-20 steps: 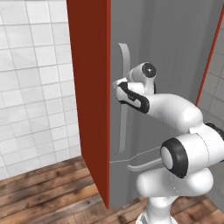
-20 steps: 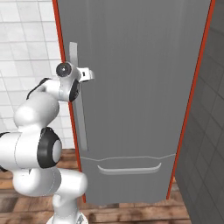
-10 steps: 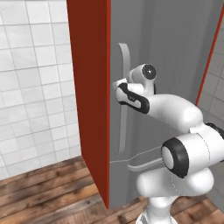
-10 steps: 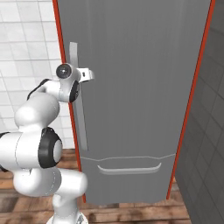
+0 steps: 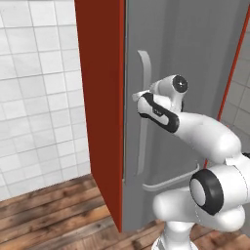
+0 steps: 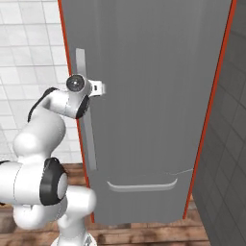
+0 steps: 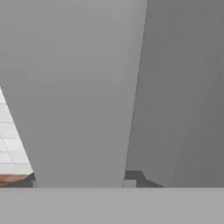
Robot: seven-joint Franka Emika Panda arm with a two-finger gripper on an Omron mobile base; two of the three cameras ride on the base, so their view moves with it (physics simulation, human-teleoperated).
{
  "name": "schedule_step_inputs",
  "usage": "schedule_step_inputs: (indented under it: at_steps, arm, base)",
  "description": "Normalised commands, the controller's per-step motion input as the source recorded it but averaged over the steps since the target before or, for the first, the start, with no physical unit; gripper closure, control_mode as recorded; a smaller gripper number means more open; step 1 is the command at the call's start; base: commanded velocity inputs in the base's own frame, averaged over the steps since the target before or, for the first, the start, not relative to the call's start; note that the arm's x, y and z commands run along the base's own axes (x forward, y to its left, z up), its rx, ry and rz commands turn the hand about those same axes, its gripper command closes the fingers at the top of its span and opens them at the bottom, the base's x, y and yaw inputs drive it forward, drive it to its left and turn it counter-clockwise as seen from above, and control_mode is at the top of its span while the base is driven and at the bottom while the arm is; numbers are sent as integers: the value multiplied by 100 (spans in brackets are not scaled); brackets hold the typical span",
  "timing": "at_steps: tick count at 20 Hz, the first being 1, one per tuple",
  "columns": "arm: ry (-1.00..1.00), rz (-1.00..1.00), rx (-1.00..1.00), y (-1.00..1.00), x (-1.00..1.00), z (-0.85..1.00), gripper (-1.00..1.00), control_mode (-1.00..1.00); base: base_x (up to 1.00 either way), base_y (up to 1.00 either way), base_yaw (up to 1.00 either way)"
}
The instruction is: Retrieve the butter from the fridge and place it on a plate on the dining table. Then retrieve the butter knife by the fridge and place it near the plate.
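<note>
Standing slightly ajar, the tall grey fridge (image 6: 153, 96), its long light-grey vertical door handle (image 5: 144, 112) sitting between the tips of the white arm's two-finger gripper (image 6: 98, 88), apparently clenching on that handle. Judging progress: barely starting, door needing further pulling, butter presumably hiding inside, plate and knife steps waiting.

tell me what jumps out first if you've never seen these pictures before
The tall grey fridge with its red side panel dominates both base views, its door slightly open. The white arm reaches up to the long vertical door handle, with the gripper at the handle about midway up its length. In the hand view the handle looms very close, right in front of the camera.
</note>
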Motion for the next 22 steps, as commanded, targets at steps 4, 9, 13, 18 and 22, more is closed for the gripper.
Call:
schedule_step_inputs:
  at_steps: [4, 9, 13, 18, 22]
  arm:
    - [5, 0, 24, -72, -76, 39, 100, -100]
    - [4, 0, 21, -67, -91, 42, 100, -100]
    - [12, 0, 14, -83, -74, 50, 100, -100]
    - [13, 1, 7, -85, -82, 58, 100, -100]
    - [13, 0, 1, -98, -92, 32, 100, -100]
  base:
    - [0, 0, 0]
    - [0, 0, 0]
    - [0, 0, 0]
    - [0, 0, 0]
    - [0, 0, 0]
